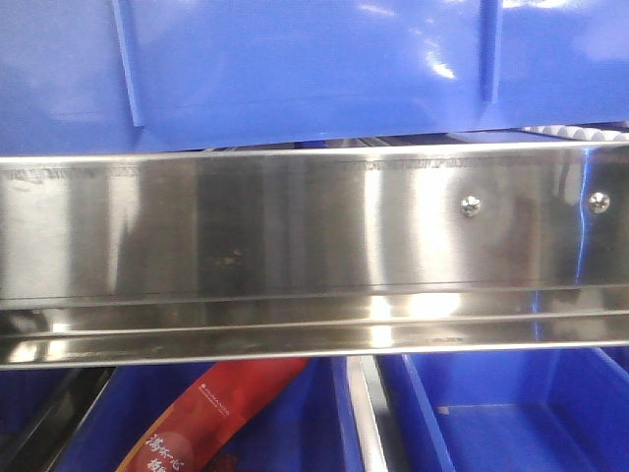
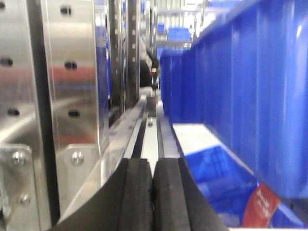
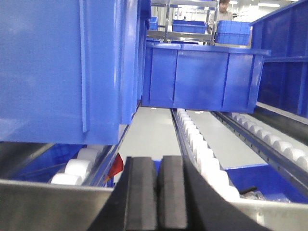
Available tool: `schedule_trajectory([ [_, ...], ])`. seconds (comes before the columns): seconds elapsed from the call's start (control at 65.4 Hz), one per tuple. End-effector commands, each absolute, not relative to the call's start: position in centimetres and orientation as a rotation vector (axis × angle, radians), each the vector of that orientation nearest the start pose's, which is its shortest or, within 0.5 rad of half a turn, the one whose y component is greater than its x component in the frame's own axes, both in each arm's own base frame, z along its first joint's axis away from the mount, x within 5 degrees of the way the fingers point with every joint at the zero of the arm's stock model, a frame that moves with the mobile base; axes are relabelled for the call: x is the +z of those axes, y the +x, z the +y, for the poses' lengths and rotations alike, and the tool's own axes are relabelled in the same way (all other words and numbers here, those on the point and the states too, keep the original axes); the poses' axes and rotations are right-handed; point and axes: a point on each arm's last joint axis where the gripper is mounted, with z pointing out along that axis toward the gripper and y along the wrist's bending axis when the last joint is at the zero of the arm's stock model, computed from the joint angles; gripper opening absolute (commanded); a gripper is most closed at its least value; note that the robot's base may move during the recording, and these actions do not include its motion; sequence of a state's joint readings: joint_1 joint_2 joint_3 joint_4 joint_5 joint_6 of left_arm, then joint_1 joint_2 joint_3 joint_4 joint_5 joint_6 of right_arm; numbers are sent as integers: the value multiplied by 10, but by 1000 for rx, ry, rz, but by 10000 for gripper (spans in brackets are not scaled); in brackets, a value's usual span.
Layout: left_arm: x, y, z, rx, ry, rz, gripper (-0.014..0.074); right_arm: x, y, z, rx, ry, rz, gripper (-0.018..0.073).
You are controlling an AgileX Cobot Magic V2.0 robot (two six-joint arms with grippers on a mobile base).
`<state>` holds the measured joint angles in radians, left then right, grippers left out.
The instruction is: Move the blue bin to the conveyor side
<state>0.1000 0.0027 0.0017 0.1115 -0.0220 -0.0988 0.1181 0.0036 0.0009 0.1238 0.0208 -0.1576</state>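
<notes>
Left claw (image 2: 152,192), right claw (image 3: 158,192): pads shut, empty. Blue bin (image 3: 57,67) between them, likely for two-arm squeeze.

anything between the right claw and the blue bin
Only the steel rail, running low across the right wrist view; the blue bin sits just past it, up and left of the shut right claw.

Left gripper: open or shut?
Shut. In the left wrist view the left gripper shows its black pads pressed together, nothing between.
</notes>
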Motion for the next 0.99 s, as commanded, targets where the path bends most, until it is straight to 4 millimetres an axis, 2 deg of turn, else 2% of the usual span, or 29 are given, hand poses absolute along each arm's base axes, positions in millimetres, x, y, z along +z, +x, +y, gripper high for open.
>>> schedule_trajectory([
  [0.0, 218, 55, 5, 56, -80, 1428, -20, 216, 56, 6, 73, -105, 1455, -78],
  [0.199, 218, 55, 5, 6, -129, 1428, -20, 226, 54, 5, 71, -79, 1343, -78],
  [0.306, 243, 50, 5, 5, -127, 1388, -17, 230, 53, 4, 129, -19, 1332, -78],
  [0.367, 264, 44, 4, 6, -125, 1363, -16, 247, 49, 4, 137, -26, 1316, -78],
  [0.443, 295, 31, 3, 5, -124, 1360, -16, 277, 40, 5, 154, -46, 1310, -78],
  [0.566, 331, 18, 2, -4, -121, 1423, -13, 320, 24, 6, 169, -68, 1287, -73],
  [0.581, 337, 17, 2, -4, -116, 1438, -5, 329, 22, 6, 171, -71, 1285, -57],
  [0.657, 357, 18, 2, 2, -99, 1506, 68, 351, 25, 7, 174, -77, 1297, 20],
  [0.764, 386, 25, 2, -5, -95, 1552, 253, 382, 38, 8, 174, -78, 1311, 239],
  [0.856, 405, 42, 2, -16, -99, 1580, 404, 397, 54, 10, 173, -79, 1345, 411],
  [0.917, 416, 52, 2, -27, -103, 1604, 471, 406, 69, 12, 175, -82, 1380, 520],
  [0.948, 420, 60, 2, -32, -106, 1635, 507, 408, 75, 13, 179, -86, 1393, 565],
  [0.978, 424, 65, 3, -32, -108, 1665, 533, 410, 81, 14, 171, -96, 1403, 572],
])
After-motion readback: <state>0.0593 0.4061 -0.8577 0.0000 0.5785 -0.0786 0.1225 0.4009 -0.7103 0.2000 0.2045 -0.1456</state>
